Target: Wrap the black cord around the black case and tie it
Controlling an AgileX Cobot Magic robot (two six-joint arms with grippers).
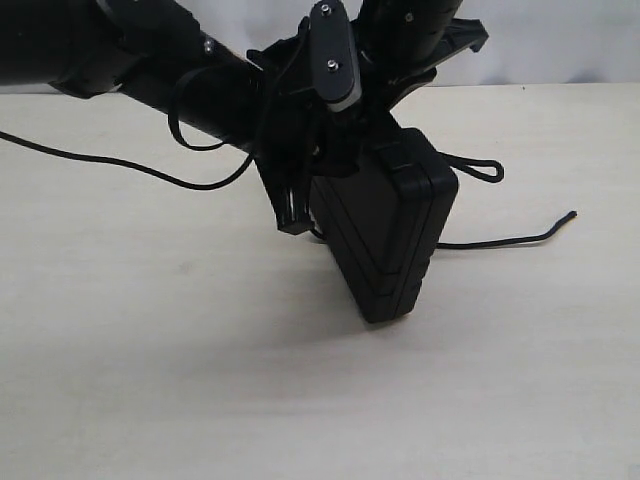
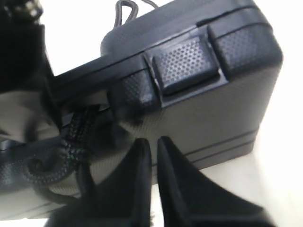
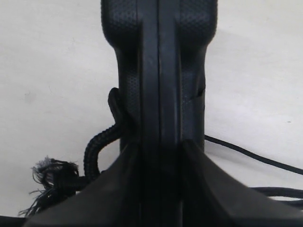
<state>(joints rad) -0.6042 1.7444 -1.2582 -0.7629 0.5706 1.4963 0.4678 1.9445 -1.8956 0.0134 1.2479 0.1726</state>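
Pale beige worktop (image 1: pixel 150 380) fills the scene, with a white wall (image 1: pixel 560 40) along its far edge. The black case (image 1: pixel 385 230) hangs tilted over the middle of the worktop, somewhat toward the far edge. Its lower corner appears to be clear of the surface, with a soft shadow beneath. The right gripper (image 3: pixel 158 151) carries the case: its jaws are clamped on either side of the seam along one narrow edge, and the case fills the gap between them. The left gripper (image 2: pixel 154 142) sits just beside the case's broad face. Its jaws are drawn almost together with only a thin slit between the fingers (image 2: pixel 137 161), and I cannot tell whether a strand is pinched there. The black cord (image 1: pixel 500 241) is only partly on the case. In the right wrist view a braided length curves up against the case's side near the jaws, with the frayed tuft (image 3: pixel 52 182) hanging loose. In the exterior view its small end loop (image 1: pixel 480 168) and a free tail lie on the worktop beyond the case, toward the right edge. Judging by this, the wrapping is under way and no tie is made yet. The next move would seem to call for the left jaws to take a sure hold of the free length and lead it round the case while the right grip holds the case steady, keeping the cord taut enough not to slip off the rounded corners.
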